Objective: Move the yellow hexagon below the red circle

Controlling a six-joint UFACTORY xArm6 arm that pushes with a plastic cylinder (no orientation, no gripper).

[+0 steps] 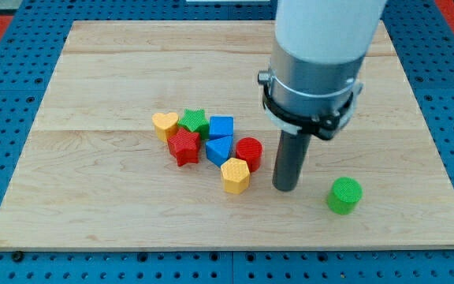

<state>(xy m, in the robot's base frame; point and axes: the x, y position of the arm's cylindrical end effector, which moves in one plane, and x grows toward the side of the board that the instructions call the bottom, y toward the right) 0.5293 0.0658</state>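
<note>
The yellow hexagon lies on the wooden board, just below and slightly left of the red circle, touching it. My tip rests on the board right of both, a short gap from the hexagon. The rod rises from the tip into the grey and white arm body, which hides part of the board's upper right.
A cluster sits left of the red circle: a yellow heart, a green star, a red star, a blue cube and another blue block. A green cylinder stands alone at lower right. The board ends at a blue pegboard.
</note>
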